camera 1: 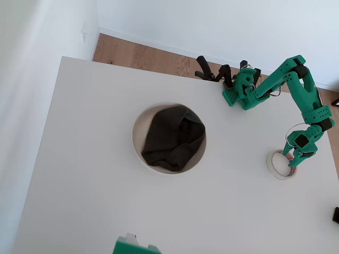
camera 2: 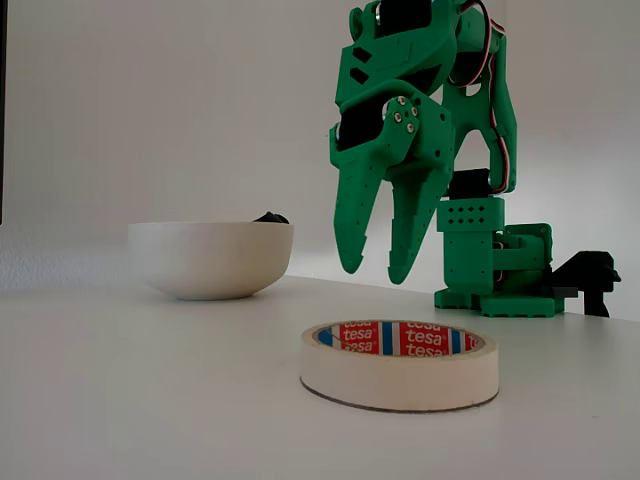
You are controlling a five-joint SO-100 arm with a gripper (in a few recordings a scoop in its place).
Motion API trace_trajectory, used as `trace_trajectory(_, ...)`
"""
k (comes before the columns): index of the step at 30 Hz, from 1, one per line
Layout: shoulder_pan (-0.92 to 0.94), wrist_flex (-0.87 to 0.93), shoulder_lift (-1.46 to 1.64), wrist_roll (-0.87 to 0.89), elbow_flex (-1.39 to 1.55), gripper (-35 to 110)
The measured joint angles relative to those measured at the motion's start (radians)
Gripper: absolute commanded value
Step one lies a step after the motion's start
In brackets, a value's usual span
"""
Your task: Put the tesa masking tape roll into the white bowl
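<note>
One tesa masking tape roll (camera 2: 399, 364) lies flat on the white table (camera 1: 85, 174), near the right edge in the overhead view (camera 1: 281, 164). Cream ring, red/blue "tesa" print on the inner core, seen clearly in the fixed view. Nothing grips it.

Gripper (camera 2: 376, 274) hangs w/ tips pointing down, above the roll in the fixed view, a clear gap btwn tips and roll's top there. Jaws apart, nothing btwn them. In the overhead view the gripper (camera 1: 293, 162) overlaps the roll's right rim; whether it's right above the roll or a bit behind, can't tell.

White bowl (camera 1: 139, 138) sits near mid-table, well apart from the roll, to its left in both views (camera 2: 211, 259). A dark grey-black cloth (camera 1: 173, 138) fills most of the bowl; in the fixed view a bit of it (camera 2: 270, 217) pokes over the rim. Open tabletop btwn roll and bowl.

Green arm (camera 1: 307, 100) runs from its base (camera 1: 239, 90) at the table's far edge, out to the right and back down to the roll. Black clamps (camera 1: 212, 71) at that edge beside the base; one clamp (camera 2: 588, 280) shows right of the base in the fixed view.

Another green part (camera 1: 132, 246) at the overhead view's bottom edge, cut off. Small dark item (camera 1: 336, 215) at the right edge, can't ID.

Table plain matte white. Behind it wood floor (camera 1: 143, 55), white wall (camera 1: 212, 21).
</note>
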Motion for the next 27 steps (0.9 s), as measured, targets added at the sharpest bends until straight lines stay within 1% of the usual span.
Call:
trace_trajectory(13, -0.028, 0.101, -0.006, 0.035, -0.002, 17)
trace_trajectory(27, -0.066, 0.049, -0.135, 0.081, -0.011, 18)
